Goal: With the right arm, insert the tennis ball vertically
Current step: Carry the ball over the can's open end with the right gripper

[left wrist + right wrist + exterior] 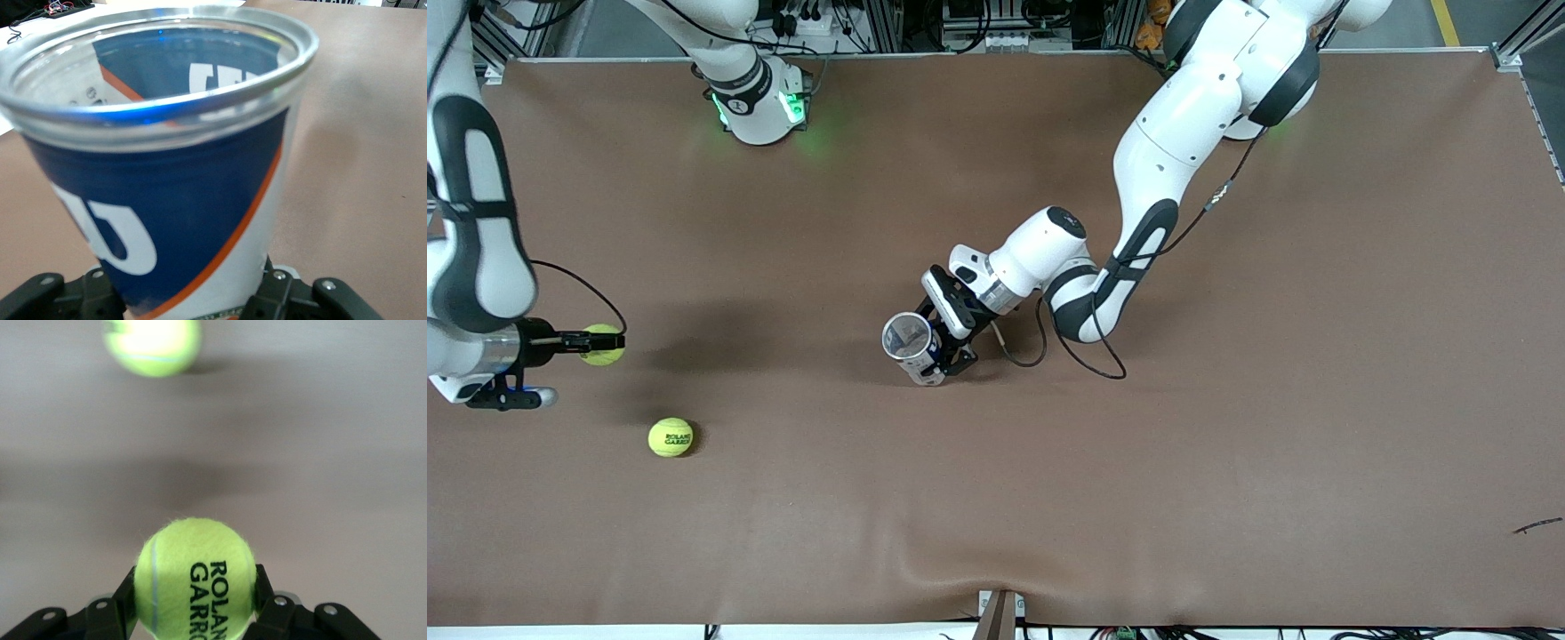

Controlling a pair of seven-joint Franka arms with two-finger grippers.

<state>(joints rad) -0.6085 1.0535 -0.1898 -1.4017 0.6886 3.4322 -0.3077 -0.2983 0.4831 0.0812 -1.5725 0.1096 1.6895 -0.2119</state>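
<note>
A tennis ball (603, 345) is clamped in the right gripper (596, 342) above bare brown table (1227, 444) near the right arm's edge. Mid-table, the left gripper (938, 342) grips an empty clear can (909, 343). A second ball (671, 437) lies loose.

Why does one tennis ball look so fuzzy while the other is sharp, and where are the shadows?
In the right wrist view, the held tennis ball in the right gripper is sharp; the loose tennis ball is blurred. In the front view, soft arm shadows darken the table. In the left wrist view, the can rim shows glare.
</note>
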